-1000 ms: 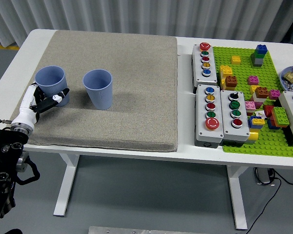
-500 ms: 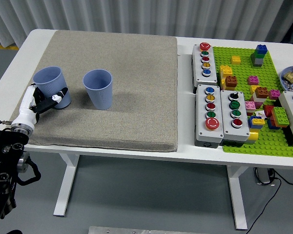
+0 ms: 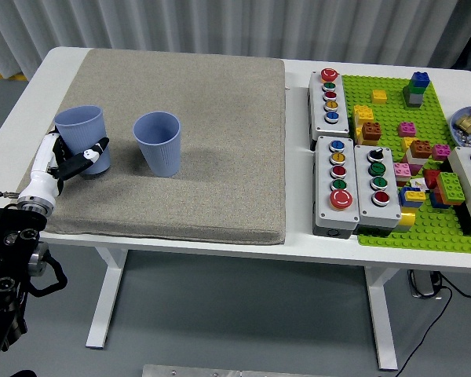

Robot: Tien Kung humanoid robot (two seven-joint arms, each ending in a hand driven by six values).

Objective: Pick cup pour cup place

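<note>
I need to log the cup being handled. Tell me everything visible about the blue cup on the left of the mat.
The left cup is a plain pale-blue tapered cup, likely plastic or paper, with an open mouth wider than its base. Nothing can be seen inside. It stands near the left edge of the grey mat, leaning slightly left. The left hand grips its lower part, its fingers wrapped across the front. A second matching cup stands apart to its right, not touching it.

On the grey mat, the right and far parts lie bare. Two blue cups stand at its left: the left cup, wrapped by the left hand, and the second cup, with a narrow gap between them. Button boxes and a brick plate crowd the bench's right.
</note>
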